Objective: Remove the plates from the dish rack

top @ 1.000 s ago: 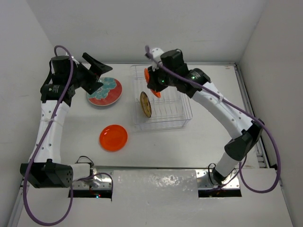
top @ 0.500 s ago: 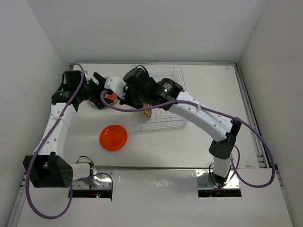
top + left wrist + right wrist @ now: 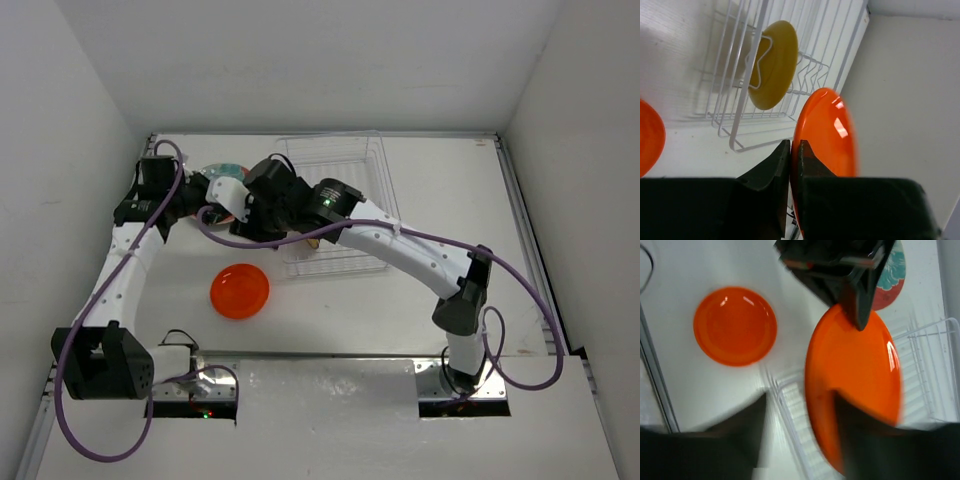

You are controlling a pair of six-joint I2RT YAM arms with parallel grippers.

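The left gripper (image 3: 793, 146) is clamping shut on the rim of an orange plate (image 3: 827, 132), holding it on edge just beyond its fingertips and off the table (image 3: 670, 270). The thin edge grip is likely chosen because the plate came upright out of a slot and the rim is the only part to pinch.

The right gripper (image 3: 799, 412) is hovering over the same plate. Its fingers are showing as dark blurs at the bottom of its view, spread well apart, with bare table showing between one finger and the rim. So it looks released, not gripping, and this reads as a handover, with the left arm taking the plate.

Past the left fingertips, the dish rack (image 3: 725, 60) is sitting near, with a yellow-brown plate (image 3: 772, 65) standing upright in its dividers, waiting to come out.

Beside the right gripper, away from the rack, a second orange plate (image 3: 735, 325) is lying flat on the table, already unloaded. Beyond the left gripper's body, a red and teal plate (image 3: 890, 285) is also lying flat outside the rack.

Judgement: the held plate is probably going down flat near those two. One plate is visibly left in the rack.
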